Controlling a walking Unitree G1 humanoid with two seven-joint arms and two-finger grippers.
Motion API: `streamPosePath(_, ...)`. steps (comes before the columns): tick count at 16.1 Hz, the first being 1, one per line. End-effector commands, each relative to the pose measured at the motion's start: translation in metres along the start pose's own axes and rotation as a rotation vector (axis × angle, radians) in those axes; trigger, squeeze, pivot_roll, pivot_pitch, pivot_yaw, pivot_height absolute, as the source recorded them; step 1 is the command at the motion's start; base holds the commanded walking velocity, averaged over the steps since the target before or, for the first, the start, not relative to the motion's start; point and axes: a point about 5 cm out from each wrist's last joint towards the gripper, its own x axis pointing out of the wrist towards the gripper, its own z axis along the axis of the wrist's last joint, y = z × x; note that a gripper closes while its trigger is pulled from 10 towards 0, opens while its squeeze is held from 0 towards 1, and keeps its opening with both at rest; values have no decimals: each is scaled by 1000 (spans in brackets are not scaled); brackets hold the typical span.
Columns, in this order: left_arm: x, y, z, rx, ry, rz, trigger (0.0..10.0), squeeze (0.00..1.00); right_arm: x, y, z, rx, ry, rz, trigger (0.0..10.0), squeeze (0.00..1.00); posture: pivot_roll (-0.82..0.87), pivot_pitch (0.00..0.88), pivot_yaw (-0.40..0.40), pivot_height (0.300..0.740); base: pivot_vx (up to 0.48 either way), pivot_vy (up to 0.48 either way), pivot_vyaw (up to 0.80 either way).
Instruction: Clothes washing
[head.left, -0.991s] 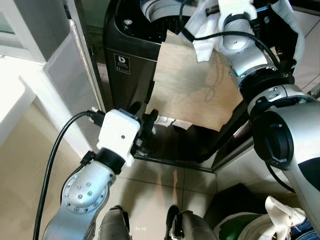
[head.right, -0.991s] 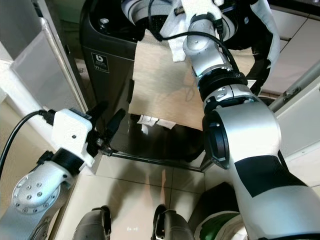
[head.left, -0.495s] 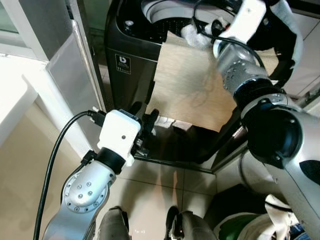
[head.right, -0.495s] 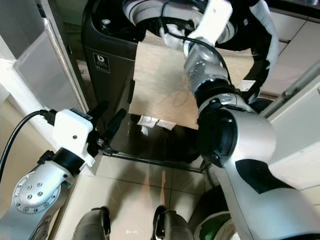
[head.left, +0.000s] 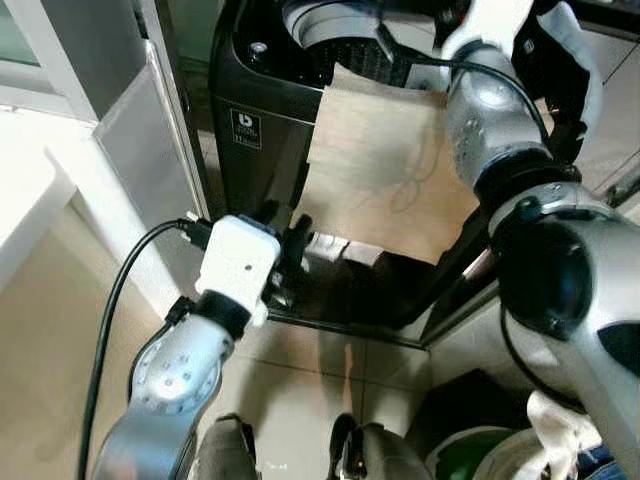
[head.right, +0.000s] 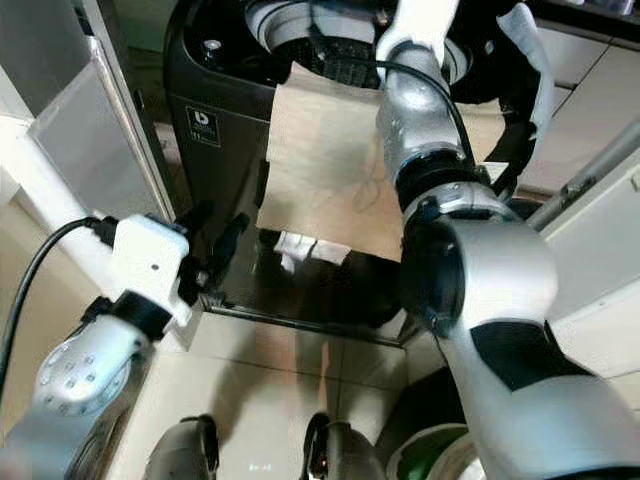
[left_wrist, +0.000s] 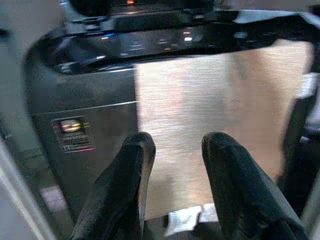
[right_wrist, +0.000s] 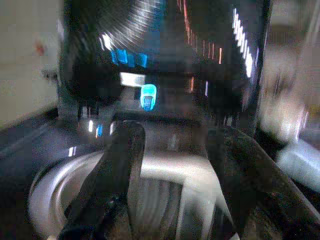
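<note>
I am reaching my right gripper (right_wrist: 172, 165) over the washing machine (head.left: 262, 95) at the top of the frame, fingers parted and empty, because the drum (right_wrist: 150, 190) below is where clothes go. My left gripper (left_wrist: 172, 165), also parted and empty, is waiting low in front. Laundry (head.left: 560, 425) is sitting in the lower right corner.

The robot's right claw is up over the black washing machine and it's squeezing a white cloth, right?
Not quite. The right claw is over the black washing machine's silver drum, but its two black fingers are spread apart with nothing between them. The right wrist view shows this.
</note>
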Motion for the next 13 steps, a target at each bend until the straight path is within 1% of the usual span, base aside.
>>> streamPosePath(1,5,7,-7,-9,20,57,10000,0,-9,-5,-9,-45,-54,-11,10000,0,173,64,-137,740,0,0,0)
streamPosePath(2,8,9,-10,-21,22,62,10000,0,-15,-8,-17,-63,-69,-14,10000,0,147,46,-126,740,0,0,0)
streamPosePath(3,17,14,-19,-55,31,79,10000,0,-45,-16,-44,-169,-136,5,10000,0,99,3,-120,740,0,0,0)
streamPosePath(4,21,14,-22,-58,32,70,10000,0,-59,-23,-56,-173,-118,-14,10000,0,59,0,-111,740,0,0,0)
streamPosePath(5,31,15,-26,-50,29,49,10000,0,-90,-38,-73,-225,-106,-36,10000,0,14,0,-94,740,0,0,0)
streamPosePath(6,35,16,-27,-52,27,44,10000,0,-106,-45,-78,-254,-105,-48,10000,0,0,0,-84,740,0,0,0)
streamPosePath(7,42,16,-30,-46,29,36,10000,0,-130,-56,-88,-305,-79,-69,10000,0,-36,0,-56,740,0,0,0)
streamPosePath(8,47,13,-34,-58,44,-2,10000,0,-156,-63,-95,-355,-69,-82,10000,0,-67,0,-22,740,0,0,0)
streamPosePath(9,48,10,-36,-81,58,-31,10000,0,-167,-64,-97,-367,-70,-81,10000,0,-72,0,-16,740,0,0,0)
streamPosePath(10,49,6,-39,-54,77,-98,10000,0,-188,-65,-104,-379,-30,-66,10000,0,-93,0,17,740,0,0,0)
streamPosePath(11,49,4,-41,-27,84,-119,10000,0,-196,-65,-108,-376,-5,-64,10000,0,-93,0,17,740,0,0,0)
streamPosePath(12,49,5,-45,-9,97,-144,10000,0,-207,-62,-118,-355,54,-44,10000,0,-102,0,44,740,0,0,0)
streamPosePath(13,52,7,-51,-18,109,-142,10000,0,-209,-58,-124,-325,128,-37,10000,0,-107,0,50,740,0,0,0)
